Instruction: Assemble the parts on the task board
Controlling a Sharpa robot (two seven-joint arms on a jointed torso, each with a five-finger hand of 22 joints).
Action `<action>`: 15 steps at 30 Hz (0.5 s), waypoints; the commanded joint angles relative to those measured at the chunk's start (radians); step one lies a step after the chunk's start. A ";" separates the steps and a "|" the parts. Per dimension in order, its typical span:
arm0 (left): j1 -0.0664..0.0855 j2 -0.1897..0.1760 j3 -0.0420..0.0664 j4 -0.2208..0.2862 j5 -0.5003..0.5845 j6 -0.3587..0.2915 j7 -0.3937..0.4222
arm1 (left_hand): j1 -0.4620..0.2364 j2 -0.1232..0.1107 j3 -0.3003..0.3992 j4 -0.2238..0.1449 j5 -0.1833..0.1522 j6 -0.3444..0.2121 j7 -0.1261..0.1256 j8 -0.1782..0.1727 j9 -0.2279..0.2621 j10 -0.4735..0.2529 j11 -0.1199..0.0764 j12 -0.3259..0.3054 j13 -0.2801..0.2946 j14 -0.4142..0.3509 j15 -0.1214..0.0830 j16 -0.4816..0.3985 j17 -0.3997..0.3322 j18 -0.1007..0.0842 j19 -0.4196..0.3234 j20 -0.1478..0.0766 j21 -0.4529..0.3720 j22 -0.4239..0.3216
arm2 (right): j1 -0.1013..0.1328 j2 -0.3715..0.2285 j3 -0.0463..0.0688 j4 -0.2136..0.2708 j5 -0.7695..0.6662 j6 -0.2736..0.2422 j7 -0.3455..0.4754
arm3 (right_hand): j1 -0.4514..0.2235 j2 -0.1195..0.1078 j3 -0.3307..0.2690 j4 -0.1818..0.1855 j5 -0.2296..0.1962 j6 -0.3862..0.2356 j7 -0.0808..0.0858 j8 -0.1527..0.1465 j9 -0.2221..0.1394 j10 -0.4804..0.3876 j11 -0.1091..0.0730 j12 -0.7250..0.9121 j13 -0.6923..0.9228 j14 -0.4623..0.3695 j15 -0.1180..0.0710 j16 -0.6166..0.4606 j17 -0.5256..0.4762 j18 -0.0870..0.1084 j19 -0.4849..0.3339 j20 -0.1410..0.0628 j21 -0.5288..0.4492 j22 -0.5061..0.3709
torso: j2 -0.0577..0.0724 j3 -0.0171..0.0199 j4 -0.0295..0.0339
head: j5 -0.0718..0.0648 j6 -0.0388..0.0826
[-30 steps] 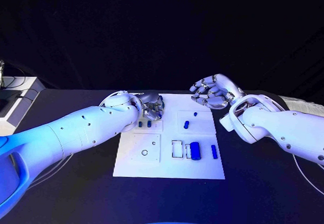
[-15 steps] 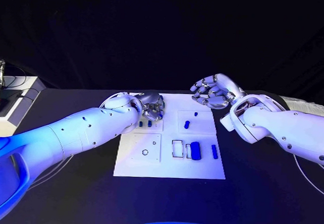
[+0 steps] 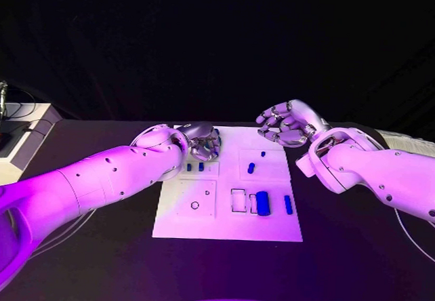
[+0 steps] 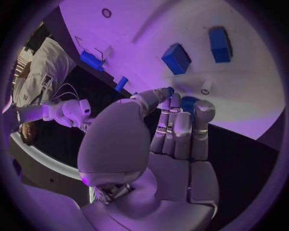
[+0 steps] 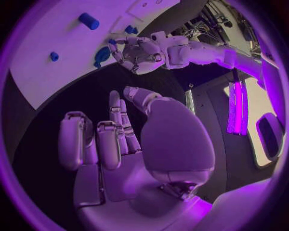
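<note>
A small blue part (image 4: 170,90) is being shown pinched at the left hand (image 4: 158,144)'s fingertips in the wrist view, over the task board (image 3: 272,228)'s far edge. The right hand (image 3: 289,124) is being held curled on nothing, beyond that board's far edge.

1. The left robot hand (image 3: 204,141) covered the task board's (image 3: 272,228) far left corner.
2. Its curled fingers (image 4: 180,130) pinched a small blue part.

left hand (image 3: 204,142) fingers curled, low; right hand (image 3: 287,123) raised, fingers curled, empty.
</note>
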 commanded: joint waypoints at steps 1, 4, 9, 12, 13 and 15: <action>0.000 -0.014 0.005 0.021 0.031 -0.012 0.013 | 0.001 0.009 0.006 0.000 0.002 0.009 0.001 0.003 0.001 0.007 0.003 -0.005 0.001 0.007 -0.001 0.006 0.000 -0.019 0.007 -0.001 0.006 0.001 | 0.000 -0.001 0.001 0.000 -0.004 0.001 0.012 | -0.003 -0.003 0.000 0.007 0.001 -0.001 0.003 -0.004 0.001 0.003 0.000 -0.003 -0.001 0.063 0.007 -0.002 0.064 -0.002 0.032 0.005 -0.004 0.161 | -0.002 -0.0003 0.0006 | 0.000 -0.001; 0.000 -0.034 0.014 0.043 0.040 0.000 0.008 | 0.001 0.008 0.007 0.000 0.002 0.009 0.001 0.002 0.001 0.007 0.003 -0.005 0.002 0.008 -0.001 0.006 0.002 -0.019 0.008 -0.001 0.006 0.001 | 0.000 -0.003 0.001 0.000 -0.004 0.001 0.012 | -0.003 -0.003 0.000 0.007 0.001 -0.001 0.003 -0.004 0.001 0.003 0.000 -0.003 -0.001 0.063 0.007 -0.002 0.064 -0.002 0.032 0.005 -0.004 0.161 | -0.002 -0.0003 0.0014 | 0.000 -0.001; 0.001 -0.083 0.031 0.090 0.058 0.018 -0.004 | 0.000 0.008 0.007 0.000 0.002 0.009 0.002 0.002 0.001 0.007 0.003 -0.006 0.001 0.008 -0.002 0.006 0.000 -0.020 0.009 -0.002 0.007 0.002 | 0.000 -0.007 0.001 -0.001 -0.004 0.000 0.011 | -0.003 -0.003 0.000 0.007 0.001 -0.001 0.003 -0.004 0.001 0.003 0.000 -0.003 -0.001 0.063 0.007 -0.002 0.064 -0.002 0.032 0.005 -0.004 0.161 | -0.003 0.0000 0.0037 | 0.000 0.000; 0.001 -0.112 0.039 0.114 0.064 0.022 -0.009 | -0.001 0.007 0.007 0.000 0.002 0.009 0.002 0.002 0.001 0.007 0.003 -0.007 0.001 0.008 -0.001 0.006 0.000 -0.019 0.008 -0.002 0.007 0.001 | 0.000 -0.009 0.001 -0.001 -0.004 0.000 0.011 | -0.003 -0.003 0.000 0.007 0.001 -0.001 0.003 -0.004 0.001 0.003 0.000 -0.003 -0.001 0.063 0.007 -0.002 0.064 -0.002 0.032 0.005 -0.004 0.161 | -0.005 -0.0012 0.0067 | -0.001 -0.002; 0.001 -0.117 0.040 0.117 0.064 0.022 -0.009 | -0.001 0.007 0.007 0.000 0.002 0.009 0.002 0.002 0.001 0.007 0.003 -0.007 0.001 0.008 -0.001 0.006 0.000 -0.019 0.008 -0.002 0.007 0.001 | 0.000 -0.010 0.001 -0.001 -0.004 0.000 0.011 | -0.003 -0.003 0.000 0.007 0.001 -0.001 0.003 -0.004 0.001 0.003 0.000 -0.003 -0.001 0.063 0.007 -0.002 0.064 -0.002 0.032 0.005 -0.004 0.161 | -0.005 -0.0014 0.0073 | -0.001 -0.003; 0.001 -0.130 0.042 0.127 0.066 0.023 -0.010 | -0.001 0.007 0.007 0.000 0.002 0.009 0.002 0.002 0.001 0.007 0.003 -0.008 0.001 0.008 -0.001 0.006 0.000 -0.019 0.008 -0.002 0.007 0.002 | 0.000 -0.011 0.001 -0.001 -0.004 0.000 0.011 | -0.003 -0.003 0.000 0.007 0.001 -0.001 0.003 -0.004 0.001 0.003 0.000 -0.003 -0.001 0.063 0.007 -0.002 0.064 -0.002 0.032 0.005 -0.004 0.161 | -0.006 -0.0025 0.0092 | -0.003 -0.003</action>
